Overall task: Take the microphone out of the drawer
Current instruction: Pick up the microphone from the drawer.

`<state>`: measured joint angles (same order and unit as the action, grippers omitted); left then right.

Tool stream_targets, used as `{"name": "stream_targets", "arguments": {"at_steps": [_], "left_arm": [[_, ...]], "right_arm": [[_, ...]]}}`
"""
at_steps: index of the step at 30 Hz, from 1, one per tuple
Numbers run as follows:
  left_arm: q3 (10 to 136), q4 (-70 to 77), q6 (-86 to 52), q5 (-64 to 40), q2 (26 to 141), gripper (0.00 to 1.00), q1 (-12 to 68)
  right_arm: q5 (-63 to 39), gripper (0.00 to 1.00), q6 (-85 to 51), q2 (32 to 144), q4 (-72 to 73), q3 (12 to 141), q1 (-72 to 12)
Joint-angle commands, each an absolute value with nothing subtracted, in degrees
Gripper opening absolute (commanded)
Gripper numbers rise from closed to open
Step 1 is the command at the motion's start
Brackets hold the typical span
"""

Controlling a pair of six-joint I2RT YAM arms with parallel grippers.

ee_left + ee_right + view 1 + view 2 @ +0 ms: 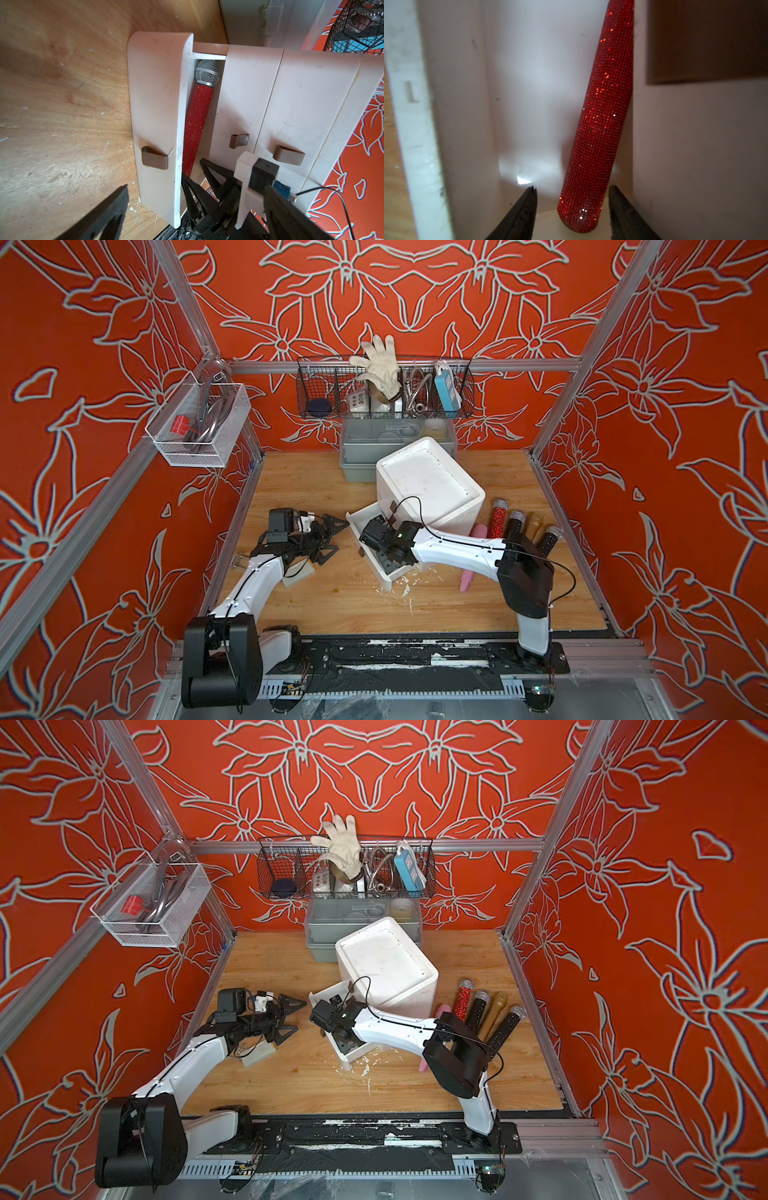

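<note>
Right gripper [572, 188], spread, flanks the red microphone [600, 128] inside the narrow drawer [155, 93], hemmed by its walls. Left gripper [341, 536] gapes wide nearby. Other microphones [497, 522] lie on the tabletop [332, 597].

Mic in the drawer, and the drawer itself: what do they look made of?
Mic: body covered in red rhinestone-like studs, glittery, sparkling in rows; grille looks like silver metal wire mesh. Drawer: probably white plastic, smooth matte, scuffed, rounded moulded edge; brown pull, material unclear.
</note>
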<state>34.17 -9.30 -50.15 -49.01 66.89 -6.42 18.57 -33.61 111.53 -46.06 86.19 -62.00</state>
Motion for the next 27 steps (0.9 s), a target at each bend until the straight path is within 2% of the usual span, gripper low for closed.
{"name": "stream_targets", "arguments": {"at_steps": [1, 9, 20, 23, 27], "left_arm": [[32.87, -7.93, -50.77, -49.93, 65.96, 1.0, -6.24], [32.07, -6.99, -51.72, -50.01, 65.56, 1.0, -6.0], [31.63, -6.59, -52.01, -49.92, 65.3, 1.0, -5.84], [31.45, -6.42, -52.12, -49.92, 65.35, 1.0, -5.8], [31.44, -6.33, -52.12, -49.92, 65.3, 1.0, -5.81]], "right_arm": [[25.75, 0.61, -34.52, 113.45, -50.2, 88.34, -60.91], [27.05, 0.64, -37.89, 117.03, -51.63, 87.74, -59.88], [15.13, 0.6, -37.62, 117.72, -43.16, 83.55, -57.14], [15.61, 0.53, -36.69, 118.47, -43.68, 84.61, -56.93], [16.77, 0.34, -34.82, 117.46, -43.07, 84.72, -57.0]]}}
